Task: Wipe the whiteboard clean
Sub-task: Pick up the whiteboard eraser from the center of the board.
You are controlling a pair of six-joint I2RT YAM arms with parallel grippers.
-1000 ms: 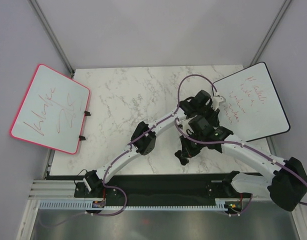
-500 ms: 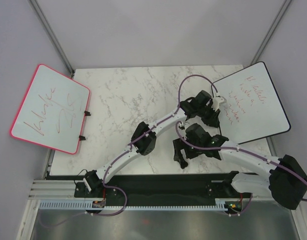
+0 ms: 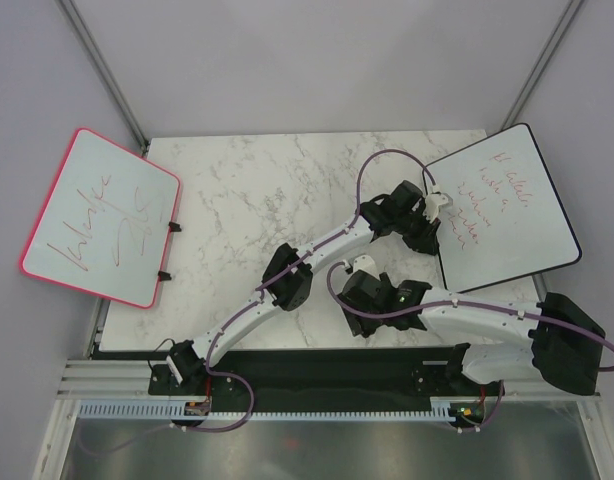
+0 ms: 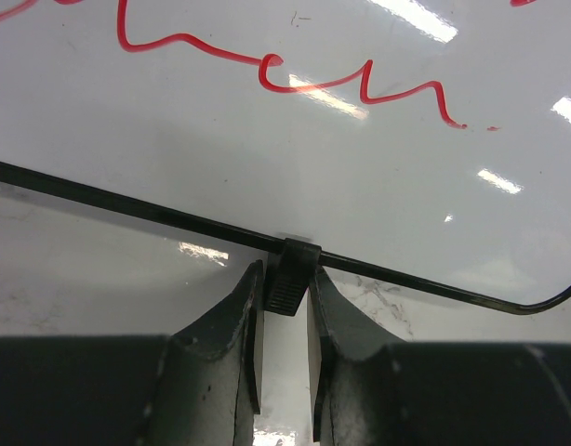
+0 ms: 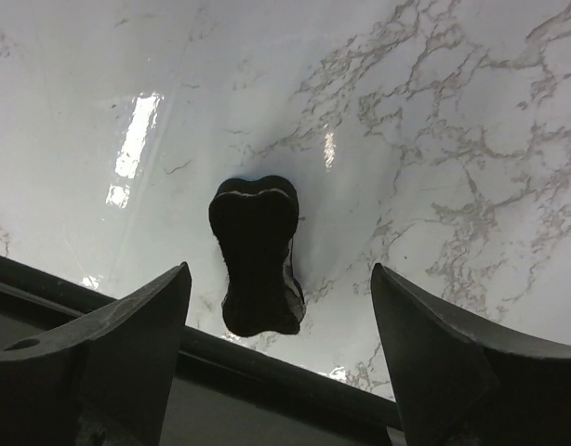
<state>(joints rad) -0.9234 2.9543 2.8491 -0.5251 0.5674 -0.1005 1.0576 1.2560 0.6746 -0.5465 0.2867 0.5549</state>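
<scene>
the left claw (image 4: 284,279) pinched a clip (image 4: 293,262) on the whiteboard (image 3: 507,215) at the far right of the tabletop (image 3: 247,190). the right claw (image 5: 278,274) hung open over the eraser (image 5: 256,246), which it must grab next.

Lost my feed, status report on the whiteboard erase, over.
Left gripper pinching whiteboard's edge clip. Right gripper open over black eraser on table. Red writing unerased. Nothing blocking.
</scene>
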